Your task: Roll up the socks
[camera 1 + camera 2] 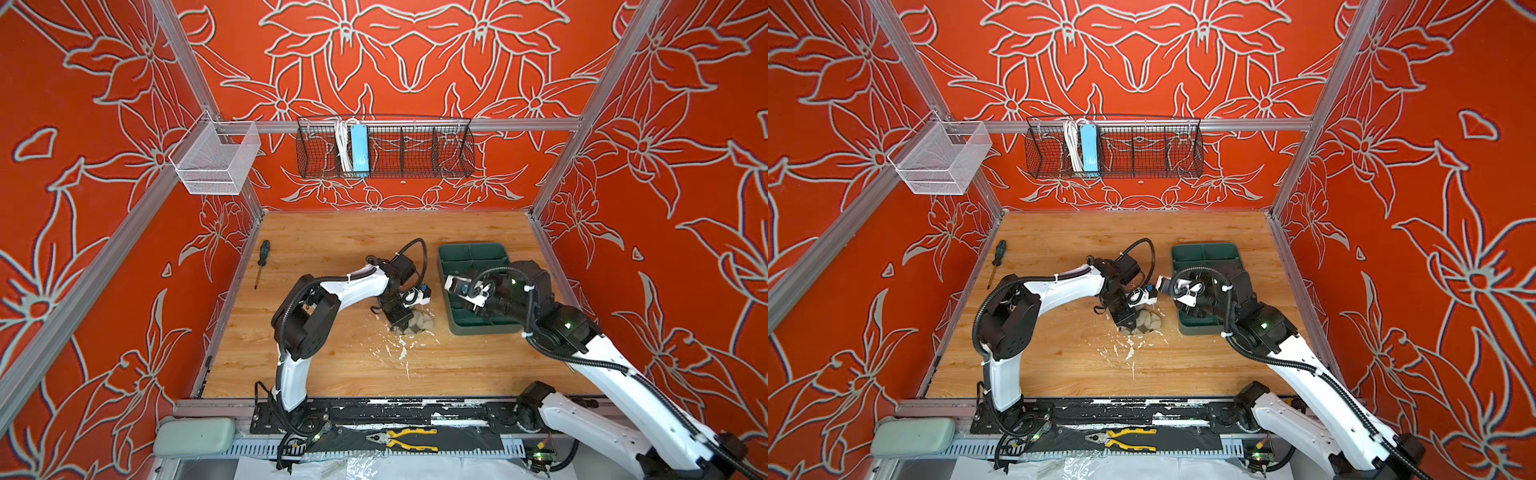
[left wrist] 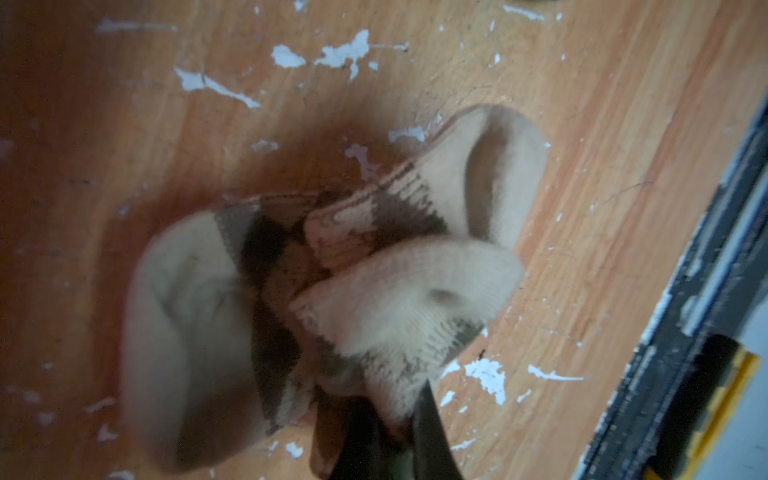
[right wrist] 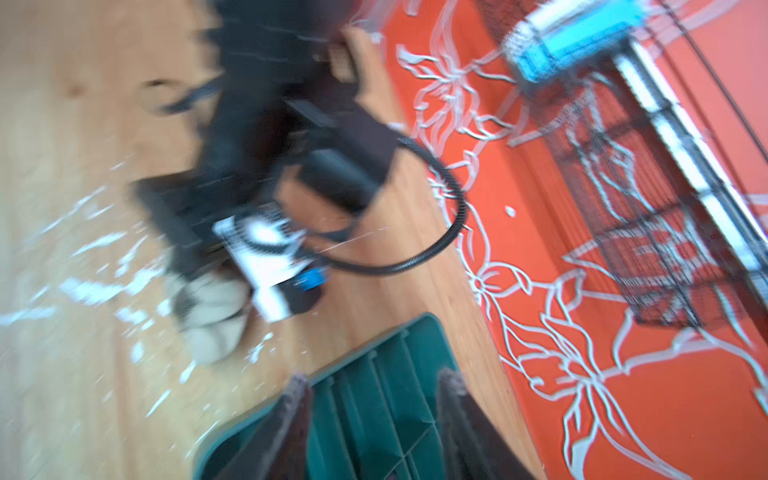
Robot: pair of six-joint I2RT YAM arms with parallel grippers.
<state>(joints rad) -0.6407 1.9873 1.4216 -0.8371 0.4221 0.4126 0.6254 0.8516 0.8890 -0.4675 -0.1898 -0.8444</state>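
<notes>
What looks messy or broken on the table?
The wooden tabletop is chipped: white scuffs and flakes are scattered around the crumpled argyle sock near the middle. A screwdriver lies loose by the left edge, and yellow-handled pliers lie in front of the table. Neither tool belongs to sock rolling.

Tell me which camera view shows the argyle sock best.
The left wrist view: the argyle sock fills the frame, bunched on the wooden table, brown diamonds visible. Both top views show it only as a small pale lump. The right wrist view shows it blurred.
</notes>
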